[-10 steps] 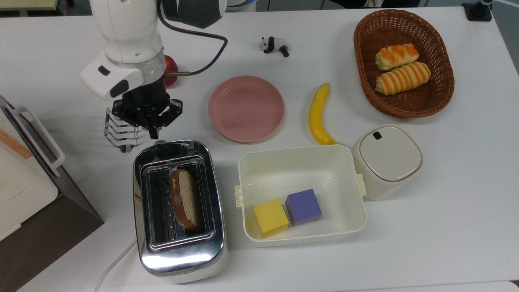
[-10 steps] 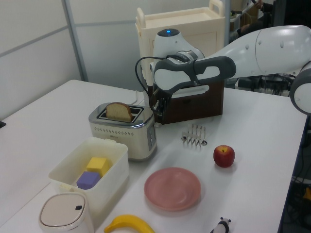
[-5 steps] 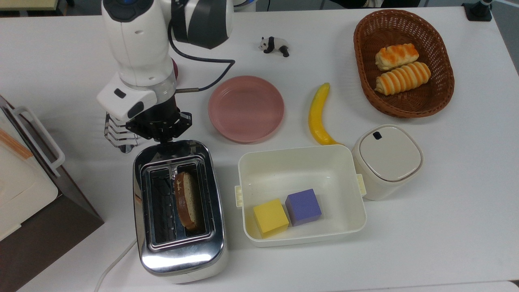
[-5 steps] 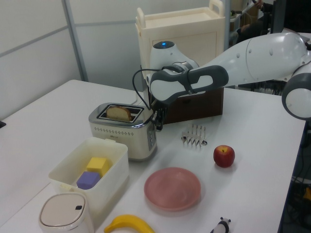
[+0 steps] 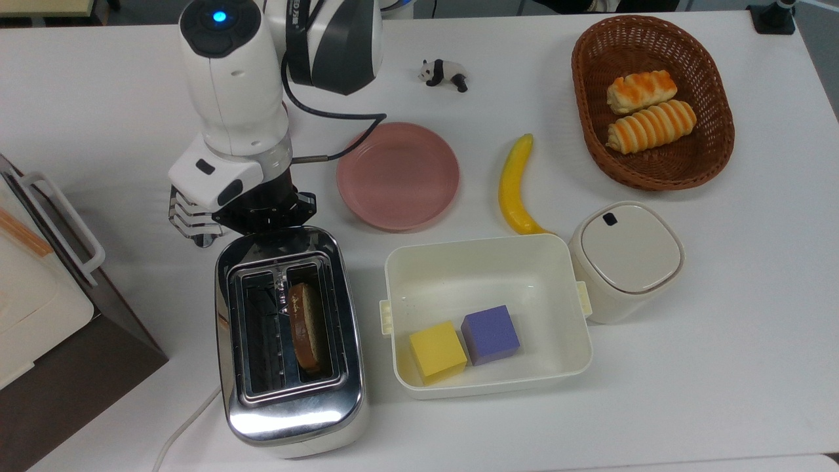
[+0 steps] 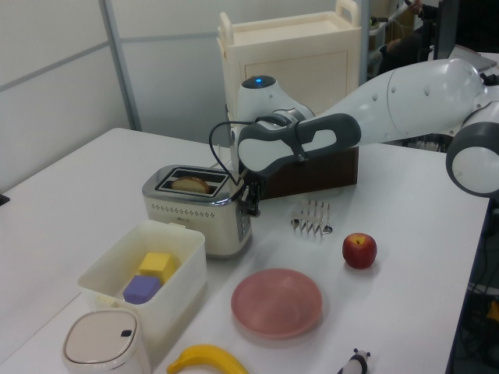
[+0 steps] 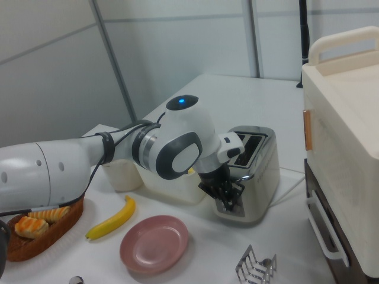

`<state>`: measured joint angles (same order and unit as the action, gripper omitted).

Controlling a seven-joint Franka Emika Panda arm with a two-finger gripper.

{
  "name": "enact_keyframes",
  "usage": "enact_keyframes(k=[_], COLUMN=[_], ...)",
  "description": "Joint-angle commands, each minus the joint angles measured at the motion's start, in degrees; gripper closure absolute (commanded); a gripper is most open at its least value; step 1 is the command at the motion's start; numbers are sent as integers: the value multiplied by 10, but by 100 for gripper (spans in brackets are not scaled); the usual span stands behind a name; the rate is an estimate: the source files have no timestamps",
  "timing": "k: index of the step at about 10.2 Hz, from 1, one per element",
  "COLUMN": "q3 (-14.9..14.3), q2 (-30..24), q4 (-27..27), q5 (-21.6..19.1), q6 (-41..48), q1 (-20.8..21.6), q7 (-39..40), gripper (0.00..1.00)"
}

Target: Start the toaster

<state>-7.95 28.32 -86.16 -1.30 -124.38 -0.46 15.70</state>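
The toaster has a chrome top and a cream body, and stands at the front left of the table in the top view. A slice of bread sits low in its right slot, its crust just above the slot in the left view. My gripper is shut and pressed against the toaster's far end, where the lever is hidden beneath it. In the left view the gripper is down beside the end face of the toaster. In the right view the gripper covers the toaster's narrow end face.
A wire toast rack stands just left of the gripper in the top view. A pink plate, a banana, a white bin holding two cubes and a lidded pot lie to the right. A large box appliance is at the left edge.
The gripper has moved down along the toaster's end. The bread slice has sunk from standing high in the slot to sitting low inside it.
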Motion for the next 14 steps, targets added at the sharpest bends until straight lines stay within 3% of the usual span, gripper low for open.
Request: enact_keyframes(k=[1,4,6,14], q3=[-10,-11,-11,-10], q2=[17,14,-22,-115], q4=[-2,-12,-12,-1], q5=[-11,-15,-16,-19], q6=[-29,-57,-46,128], q1=[8,9,9,4], q7=[26,17,-2,-23], gripper=[100,100,100,100])
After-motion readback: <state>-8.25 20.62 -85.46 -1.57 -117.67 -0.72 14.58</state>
